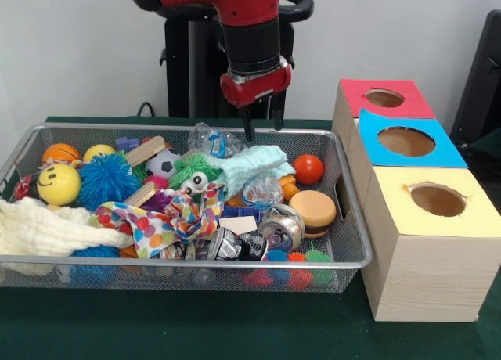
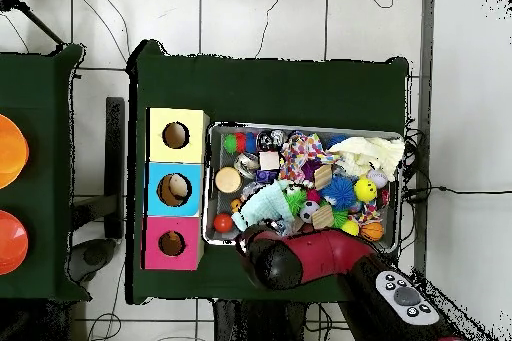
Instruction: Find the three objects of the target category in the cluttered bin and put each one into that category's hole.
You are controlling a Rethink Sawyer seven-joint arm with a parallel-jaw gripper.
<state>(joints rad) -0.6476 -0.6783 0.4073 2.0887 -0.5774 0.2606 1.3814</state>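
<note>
The green surface (image 1: 235, 336) carries a wire bin (image 1: 235, 261) with three boxes just beside it, so anything lifted out has a short trip to a hole. The yellow box (image 1: 434, 243), blue box (image 1: 407, 145) and red box (image 1: 383, 98) each show one round hole on top. The bin is heaped with balls, cloths and toys; which three belong to the target category cannot be told. The claw (image 1: 264, 121) hangs above the bin's far rim, over the pale green cloth (image 1: 254, 163), fingers spread almost fully, holding nothing and touching nothing.
</note>
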